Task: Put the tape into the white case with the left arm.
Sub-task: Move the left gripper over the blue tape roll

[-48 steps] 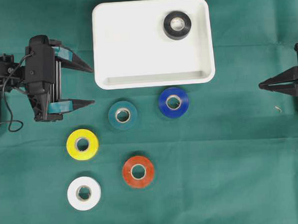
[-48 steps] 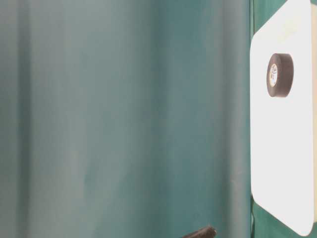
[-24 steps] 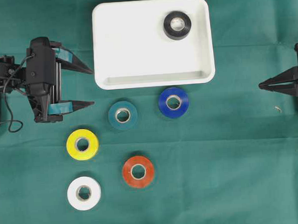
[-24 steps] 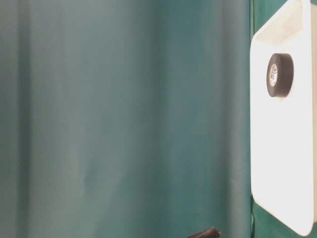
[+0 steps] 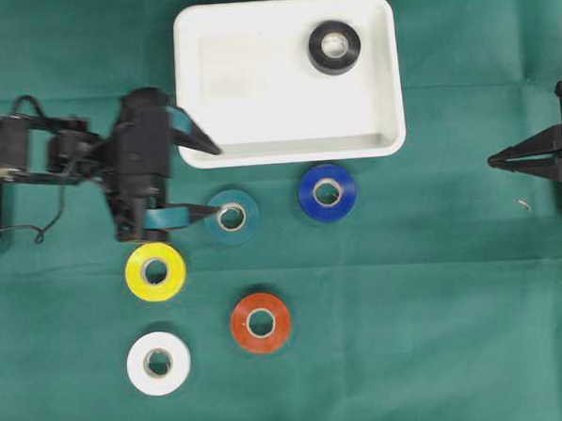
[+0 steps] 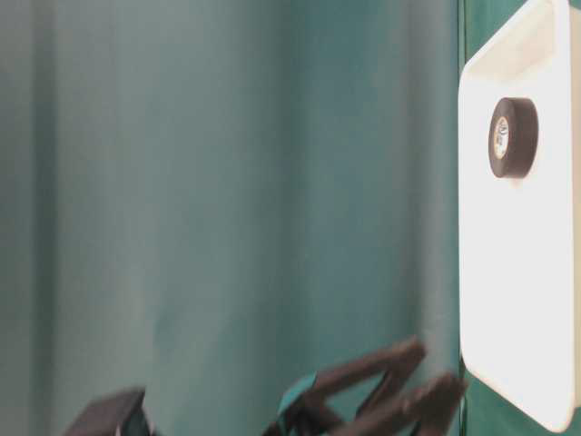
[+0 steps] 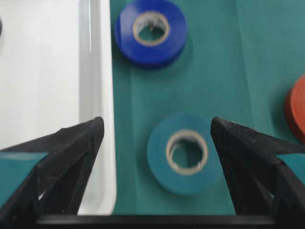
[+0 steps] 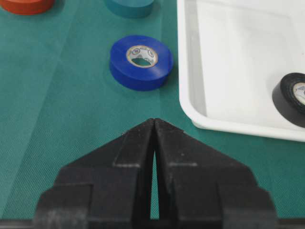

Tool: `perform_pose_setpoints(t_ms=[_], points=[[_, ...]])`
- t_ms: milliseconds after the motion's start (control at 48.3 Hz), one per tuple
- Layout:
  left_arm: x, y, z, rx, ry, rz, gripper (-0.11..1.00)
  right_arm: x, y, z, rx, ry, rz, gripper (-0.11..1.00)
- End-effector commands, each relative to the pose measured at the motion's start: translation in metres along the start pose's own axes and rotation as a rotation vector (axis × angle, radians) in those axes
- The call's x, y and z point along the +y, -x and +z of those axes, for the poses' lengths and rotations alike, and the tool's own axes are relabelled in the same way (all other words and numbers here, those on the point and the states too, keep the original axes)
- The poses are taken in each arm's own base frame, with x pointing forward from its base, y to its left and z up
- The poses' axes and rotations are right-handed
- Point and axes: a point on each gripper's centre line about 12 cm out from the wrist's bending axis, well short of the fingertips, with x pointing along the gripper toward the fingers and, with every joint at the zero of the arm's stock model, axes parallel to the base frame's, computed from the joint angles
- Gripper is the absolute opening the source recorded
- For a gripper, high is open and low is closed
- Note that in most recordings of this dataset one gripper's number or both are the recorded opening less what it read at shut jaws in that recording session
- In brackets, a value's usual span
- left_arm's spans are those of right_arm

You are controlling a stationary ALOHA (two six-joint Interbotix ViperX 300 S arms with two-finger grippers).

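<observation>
— With the jaws that wide, where does the left gripper [image 5: 215, 181] sit?

— Spread apart and empty, over the teal roll [image 5: 231, 216]. From the wrist view the roll [image 7: 184, 153] lies between the fingers but nearer the right one; the other finger [image 7: 78, 143] overlaps the case [image 5: 212, 156] rim.

— So what could go wrong?

— If it drops straight down, I think that finger may strike the rim and tip or push the case. An off-centre close could also slide the roll away.

— And the neighbours?

— The blue roll [image 5: 327, 192] and yellow roll [image 5: 155, 271] lie near; a wide sweep might nudge them. A black roll [image 5: 335, 46] is already in the case.

— The right gripper [image 5: 494, 161]?

— Pressed together, parked well apart at the right edge.
</observation>
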Motion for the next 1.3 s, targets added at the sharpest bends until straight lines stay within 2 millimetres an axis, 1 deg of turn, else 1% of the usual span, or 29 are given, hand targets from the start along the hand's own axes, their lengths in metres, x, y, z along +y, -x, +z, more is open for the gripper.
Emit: perform_pose_setpoints(t_ms=[0,124,290,538,849,1015,1284], points=[[-0.001,-0.008,0.019,-0.036,-0.001,-0.002,0.99,0.0,-0.001,0.005,-0.012,0.0,0.0,-0.09],[-0.002,-0.026,0.028,-0.028,-0.005,-0.006,0.99,0.0,-0.001,0.005,-0.012,0.0,0.0,-0.09],[-0.001,-0.05,0.035,-0.005,-0.005,-0.008,0.99,0.0,-0.001,0.005,-0.012,0.0,0.0,-0.09],[-0.001,-0.073,0.041,0.007,-0.006,-0.009,0.99,0.0,-0.001,0.004,-0.011,0.0,-0.001,-0.09],[-0.001,-0.104,0.039,0.057,-0.007,-0.014,0.99,0.0,-0.001,0.004,-0.011,0.0,0.0,-0.09],[-0.002,-0.116,0.04,0.079,-0.007,-0.016,0.99,0.0,-0.001,0.004,-0.011,0.0,-0.001,-0.09],[-0.002,-0.137,0.037,0.099,-0.01,-0.017,0.99,0.0,-0.001,0.004,-0.011,0.0,0.0,-0.09]])
